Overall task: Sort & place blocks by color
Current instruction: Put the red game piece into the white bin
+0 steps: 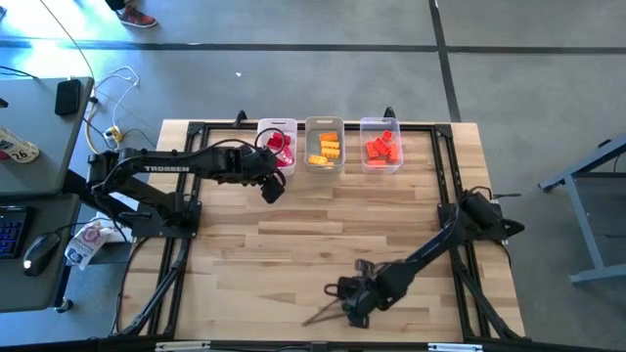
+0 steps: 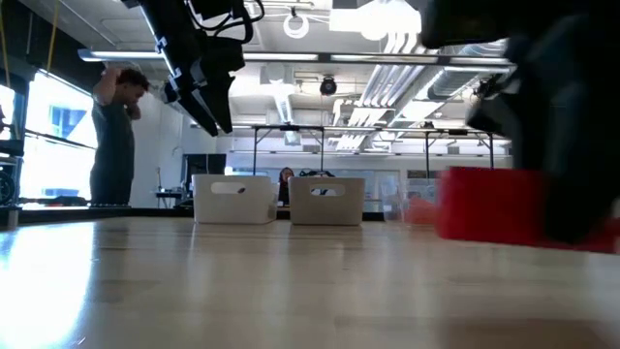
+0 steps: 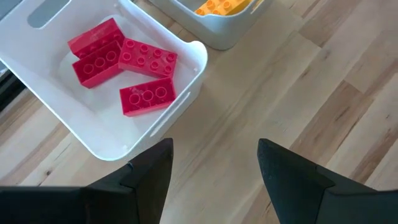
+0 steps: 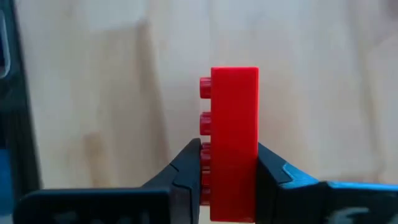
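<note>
- The right gripper (image 4: 229, 180) was clenched on a red block (image 4: 234, 140), one finger on the studded face and the other on the flat back, with the block standing on edge between them.
- In the high view that gripper (image 1: 354, 298) was low at the near edge of the table (image 1: 391, 215), right of centre; the right arm stretched from its base at the table's right side diagonally down and forward to it.
- In the low view the held block (image 2: 489, 204) sat just above the tabletop.
- The left gripper (image 3: 211, 168) was released, its two fingers spread wide with only bare wood between them.
- It (image 1: 272, 184) hovered above the table just in front of the left bin (image 1: 278, 125); the left arm reached from the left side, elbow bent, wrist tilted down.
- The left bin (image 3: 193, 56) held four red blocks (image 3: 147, 58).
- The middle bin (image 1: 324, 123) held yellow-orange blocks (image 1: 325, 149), and the right bin (image 1: 380, 122) orange-red blocks (image 1: 383, 148); all three bins stood in a row at the far edge.
</note>
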